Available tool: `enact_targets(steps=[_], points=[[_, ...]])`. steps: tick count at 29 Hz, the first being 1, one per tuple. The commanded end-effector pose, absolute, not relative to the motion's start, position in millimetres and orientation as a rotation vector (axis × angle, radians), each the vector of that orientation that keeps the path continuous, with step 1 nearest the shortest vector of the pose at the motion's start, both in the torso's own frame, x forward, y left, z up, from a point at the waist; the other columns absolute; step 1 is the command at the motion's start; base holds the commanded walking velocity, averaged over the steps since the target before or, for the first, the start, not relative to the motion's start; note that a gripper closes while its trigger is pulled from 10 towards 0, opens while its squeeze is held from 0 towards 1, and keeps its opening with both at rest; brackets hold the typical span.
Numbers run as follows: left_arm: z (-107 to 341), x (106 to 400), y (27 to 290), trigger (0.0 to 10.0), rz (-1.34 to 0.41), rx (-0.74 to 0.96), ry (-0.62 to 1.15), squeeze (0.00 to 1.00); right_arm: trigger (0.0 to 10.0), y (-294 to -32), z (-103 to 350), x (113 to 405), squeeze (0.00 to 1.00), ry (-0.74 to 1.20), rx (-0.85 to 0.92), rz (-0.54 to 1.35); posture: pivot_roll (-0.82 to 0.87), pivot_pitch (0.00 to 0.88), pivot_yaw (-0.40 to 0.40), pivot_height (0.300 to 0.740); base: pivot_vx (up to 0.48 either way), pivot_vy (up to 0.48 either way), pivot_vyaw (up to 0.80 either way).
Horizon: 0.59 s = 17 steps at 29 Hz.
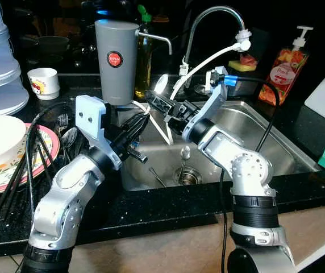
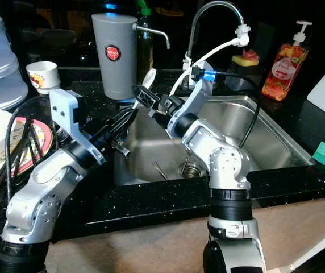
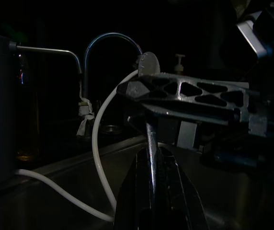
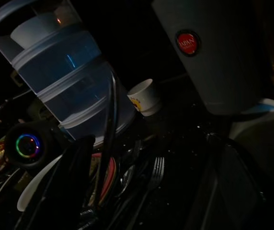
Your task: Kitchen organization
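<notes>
Spoon (image 1: 161,85) clamped in left gripper (image 1: 141,122) — long axis rising toward one o'clock; right gripper (image 1: 165,105) open around it just above — handover poised.

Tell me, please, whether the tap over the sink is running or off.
Off, as far as the pictures show: no stream falls from the tap's spout, and the sink below shows no splash.

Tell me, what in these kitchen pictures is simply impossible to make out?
- Soap bottle label: too small to read in the left eye view.
- Sink basin floor: partly hidden behind the right arm.
- Plate: cut off by the left edge and covered by black cables.
</notes>
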<state>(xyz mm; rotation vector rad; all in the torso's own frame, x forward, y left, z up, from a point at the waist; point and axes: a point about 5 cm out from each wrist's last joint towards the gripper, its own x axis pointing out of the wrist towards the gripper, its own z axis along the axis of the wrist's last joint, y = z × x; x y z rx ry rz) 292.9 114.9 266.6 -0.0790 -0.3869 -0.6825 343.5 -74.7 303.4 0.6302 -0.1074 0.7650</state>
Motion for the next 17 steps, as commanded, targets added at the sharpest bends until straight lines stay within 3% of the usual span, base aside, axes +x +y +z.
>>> enact_targets(steps=[1, 7, 8, 17], points=[[266.1, 289.6, 110.9, 10.0, -0.71, -0.081, -0.383, 0.0, 8.4, -78.4, 304.4, 344.9, 0.0, -0.122, 0.644, 0.751, -0.03, 0.032, -0.061, 0.74, 0.0, 0.0, 0.0], [266.1, 289.6, 110.9, 10.0, -0.71, -0.081, -0.383, 0.0, 8.4, -78.4, 304.4, 344.9, 0.0, -0.122, 0.644, 0.751, -0.03, 0.032, -0.061, 0.74, 0.0, 0.0, 0.0], [265.8, 289.6, 110.9, 10.0, -0.71, -0.079, -0.382, 0.0, 0.0, -78.6, 304.6, 345.2, 0.0, -0.122, 0.653, 0.752, -0.03, 0.031, -0.062, 0.74, 0.0, 0.0, 0.0], [265.9, 290.2, 113.2, 10.0, -0.697, -0.08, -0.38, 0.0, 0.0, -81.5, 306.6, 346.7, 0.0, -0.129, 0.707, 0.753, -0.03, 0.04, -0.061, 0.74, 0.0, 0.0, 0.0]])
